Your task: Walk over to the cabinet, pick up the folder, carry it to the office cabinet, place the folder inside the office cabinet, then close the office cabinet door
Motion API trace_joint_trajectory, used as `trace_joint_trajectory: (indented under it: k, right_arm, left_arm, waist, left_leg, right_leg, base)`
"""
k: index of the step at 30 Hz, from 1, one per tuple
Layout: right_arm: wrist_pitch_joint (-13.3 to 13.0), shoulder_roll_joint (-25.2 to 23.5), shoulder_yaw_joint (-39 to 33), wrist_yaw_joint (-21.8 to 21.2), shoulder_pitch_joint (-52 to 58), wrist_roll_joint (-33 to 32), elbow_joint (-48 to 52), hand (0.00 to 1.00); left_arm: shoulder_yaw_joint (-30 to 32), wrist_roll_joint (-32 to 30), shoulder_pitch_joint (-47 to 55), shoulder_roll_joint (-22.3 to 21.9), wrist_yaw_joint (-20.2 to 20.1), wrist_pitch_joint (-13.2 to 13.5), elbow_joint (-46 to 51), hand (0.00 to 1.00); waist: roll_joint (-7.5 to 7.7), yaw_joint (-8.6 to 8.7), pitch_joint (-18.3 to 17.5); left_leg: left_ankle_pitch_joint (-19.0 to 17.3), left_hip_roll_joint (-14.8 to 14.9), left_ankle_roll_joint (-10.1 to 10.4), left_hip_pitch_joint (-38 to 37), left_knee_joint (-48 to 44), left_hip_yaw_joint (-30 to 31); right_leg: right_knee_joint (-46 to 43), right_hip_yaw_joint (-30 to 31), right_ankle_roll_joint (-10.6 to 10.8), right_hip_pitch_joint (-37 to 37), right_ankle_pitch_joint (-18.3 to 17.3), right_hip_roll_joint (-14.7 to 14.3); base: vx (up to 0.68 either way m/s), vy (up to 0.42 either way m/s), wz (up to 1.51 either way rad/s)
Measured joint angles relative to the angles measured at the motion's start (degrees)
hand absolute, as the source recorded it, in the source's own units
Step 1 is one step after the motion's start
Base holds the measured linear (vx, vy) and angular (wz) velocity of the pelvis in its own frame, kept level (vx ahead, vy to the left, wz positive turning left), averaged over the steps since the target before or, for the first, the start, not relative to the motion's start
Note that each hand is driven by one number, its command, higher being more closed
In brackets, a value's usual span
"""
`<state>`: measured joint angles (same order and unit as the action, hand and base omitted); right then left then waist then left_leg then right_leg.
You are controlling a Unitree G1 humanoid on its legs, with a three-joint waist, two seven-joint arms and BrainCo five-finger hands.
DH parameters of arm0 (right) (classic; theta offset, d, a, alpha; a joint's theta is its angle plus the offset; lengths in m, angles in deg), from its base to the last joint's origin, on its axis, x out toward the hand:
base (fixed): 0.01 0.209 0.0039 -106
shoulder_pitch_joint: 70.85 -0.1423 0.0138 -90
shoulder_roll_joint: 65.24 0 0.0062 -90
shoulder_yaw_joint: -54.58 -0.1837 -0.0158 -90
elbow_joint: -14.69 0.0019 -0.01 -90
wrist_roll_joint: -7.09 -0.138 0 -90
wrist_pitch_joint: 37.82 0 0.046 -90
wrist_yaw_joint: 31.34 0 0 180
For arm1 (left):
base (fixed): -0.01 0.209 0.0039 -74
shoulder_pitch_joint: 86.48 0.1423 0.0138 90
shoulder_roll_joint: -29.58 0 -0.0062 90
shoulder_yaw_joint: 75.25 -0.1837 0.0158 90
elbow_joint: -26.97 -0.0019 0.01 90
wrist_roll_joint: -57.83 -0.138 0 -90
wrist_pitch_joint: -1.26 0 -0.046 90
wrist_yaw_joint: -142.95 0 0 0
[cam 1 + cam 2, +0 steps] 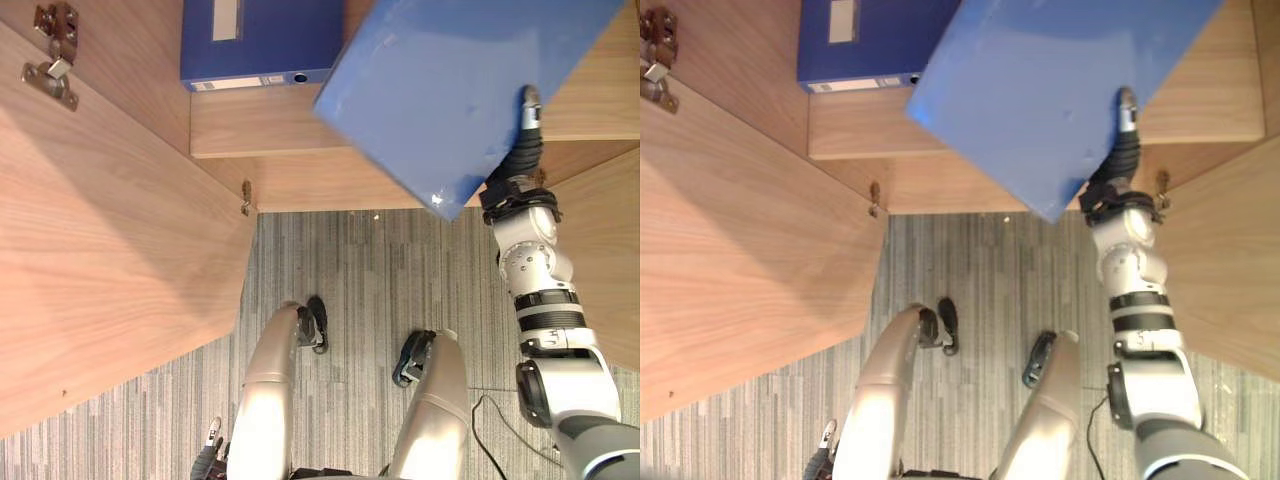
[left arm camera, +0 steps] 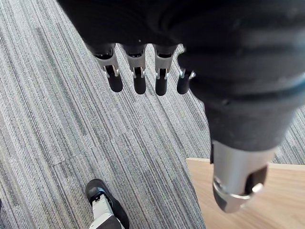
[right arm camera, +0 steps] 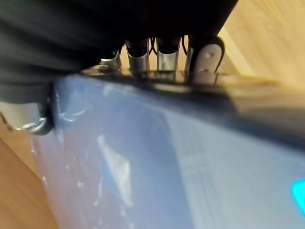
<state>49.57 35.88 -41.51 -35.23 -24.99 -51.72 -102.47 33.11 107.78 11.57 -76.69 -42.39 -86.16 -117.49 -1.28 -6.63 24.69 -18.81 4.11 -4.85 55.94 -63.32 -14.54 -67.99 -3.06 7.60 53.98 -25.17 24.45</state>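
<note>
A large blue folder [image 1: 450, 90] hangs tilted over the wooden shelf [image 1: 300, 130] of the open office cabinet, its lower corner sticking out past the shelf's front edge. My right hand [image 1: 518, 165] is shut on the folder's right edge, with the thumb lying on its top face. In the right wrist view the fingers [image 3: 167, 55] curl behind the folder [image 3: 167, 157]. My left hand [image 2: 138, 71] hangs low by my side above the carpet, fingers straight and holding nothing.
A second blue folder [image 1: 270, 40] lies on the shelf at the back left. The cabinet's left door [image 1: 110, 250] stands wide open with metal hinges [image 1: 55, 60]. The right door [image 1: 605, 250] is open beside my right arm. Grey striped carpet [image 1: 370, 270] lies below.
</note>
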Motion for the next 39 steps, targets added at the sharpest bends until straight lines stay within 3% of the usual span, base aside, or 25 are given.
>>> trace_joint_trajectory:
  k: [2,4,9,14,16,19,25,27,35,36,39]
  right_arm:
    - [-1.56,-1.08,-2.78,1.37,-0.53,-4.17,-0.05,1.0]
    - [-3.21,-2.16,-5.62,3.13,-2.09,-7.98,-0.44,1.0]
    - [-10.43,-6.48,-16.05,10.65,-11.81,-18.31,-4.68,1.0]
    - [-11.37,-7.03,-21.12,17.62,-20.27,-22.93,-9.28,1.0]
    - [-10.98,-6.22,-21.53,19.66,-23.65,-22.73,-11.39,1.0]
    - [-7.42,-4.21,-20.98,22.1,-27.01,-18.19,-15.15,1.0]
    - [-3.44,-0.38,-18.49,24.9,-31.61,-14.36,-20.42,1.0]
    - [-2.03,1.01,-18.42,26.64,-32.12,-11.94,-22.17,1.0]
    - [-0.76,6.06,-16.28,28.76,-32.93,-7.34,-22.41,1.0]
    - [-0.79,6.47,-16.29,28.81,-32.96,-7.24,-22.41,0.0]
    - [-1.08,6.57,-16.25,28.91,-33.03,-7.26,-22.0,0.0]
  left_arm:
    - [-0.14,-0.01,-0.26,-0.16,0.37,0.0,0.87,0.0]
    - [-0.19,-0.06,-0.3,-0.64,0.8,0.0,1.19,0.0]
    - [-0.96,-0.15,-0.77,-0.71,2.81,-0.01,1.28,0.0]
    - [-2.78,-0.09,-0.42,-1.0,5.04,0.04,3.55,0.0]
    - [-3.74,0.09,-0.24,-0.96,5.75,0.07,5.51,0.0]
    - [-4.51,0.09,-0.2,-1.16,6.13,0.24,8.07,0.0]
    - [-5.09,0.35,-0.2,-1.32,7.37,0.39,8.4,0.0]
    - [-5.45,0.37,-0.2,-1.87,8.31,0.71,9.1,0.0]
    - [-6.93,1.14,-0.43,-1.99,9.49,1.5,9.54,0.0]
    - [-7.01,1.17,-0.46,-1.98,9.52,1.6,9.54,0.0]
    - [-7.34,1.36,-0.46,-1.82,9.66,1.65,9.54,0.0]
  waist:
    - [-0.03,-0.16,-0.06]
    - [-1.0,-0.21,-0.89]
    - [-1.32,-1.9,-2.33]
    - [-2.31,-3.37,-3.51]
    - [-2.96,-4.12,-3.91]
    - [-3.31,-5.22,-4.12]
    - [-3.97,-5.65,-4.3]
    - [-4.95,-5.98,-3.79]
    - [-6.42,-5.63,-2.41]
    - [-6.42,-5.54,-2.26]
    - [-6.5,-5.24,-1.86]
  left_leg:
    - [0.0,-0.7,0.0,0.15,-0.27,0.3]
    - [-0.02,-1.05,-0.01,1.28,-1.08,1.32]
    - [-0.03,-2.12,0.45,3.42,-2.2,2.29]
    - [0.62,-2.96,0.04,6.77,-3.65,2.85]
    - [0.63,-3.15,0.04,8.07,-4.47,2.99]
    - [0.81,-3.94,0.2,9.67,-5.43,3.6]
    - [1.96,-4.67,1.1,13.79,-6.14,4.93]
    - [2.37,-4.66,0.75,14.2,-6.38,5.14]
    - [2.96,-4.5,0.99,17.16,-7.2,5.83]
    - [2.99,-4.4,1.03,17.31,-7.2,5.85]
    - [2.98,-4.05,1.06,17.3,-7.2,5.87]
  right_leg:
    - [-0.7,-0.14,-0.02,-0.06,-0.46,0.97]
    - [-1.18,-1.16,0.0,-0.14,-0.81,1.44]
    - [-3.19,-1.83,-0.42,1.13,-1.9,2.82]
    - [-5.34,-1.87,-0.68,4.07,-2.62,3.67]
    - [-6.49,-1.74,-0.67,5.23,-3.07,4.04]
    - [-8.67,-1.58,-1.0,6.61,-4.22,5.22]
    - [-10.76,-2.39,-1.51,9.93,-4.82,5.74]
    - [-11.22,-2.52,-1.51,10.25,-4.86,5.77]
    - [-12.49,-2.86,-2.01,12.91,-5.14,5.73]
    - [-12.51,-2.86,-2.02,13.09,-5.14,5.63]
    - [-12.5,-2.86,-2.06,13.14,-5.16,5.5]
  base:
    - [0.03,-0.014,0.21]
    - [0.02,-0.01,0.25]
    - [0.01,-0.02,0.19]
    - [0.03,-0.028,0.15]
    - [0.04,-0.037,0.14]
    - [0.02,-0.06,0.22]
    - [0.01,-0.071,0.17]
    - [0.05,-0.089,0.04]
    - [0.05,-0.07,0.03]
    - [0.07,-0.069,-0.01]
    - [0.06,-0.07,-0.05]
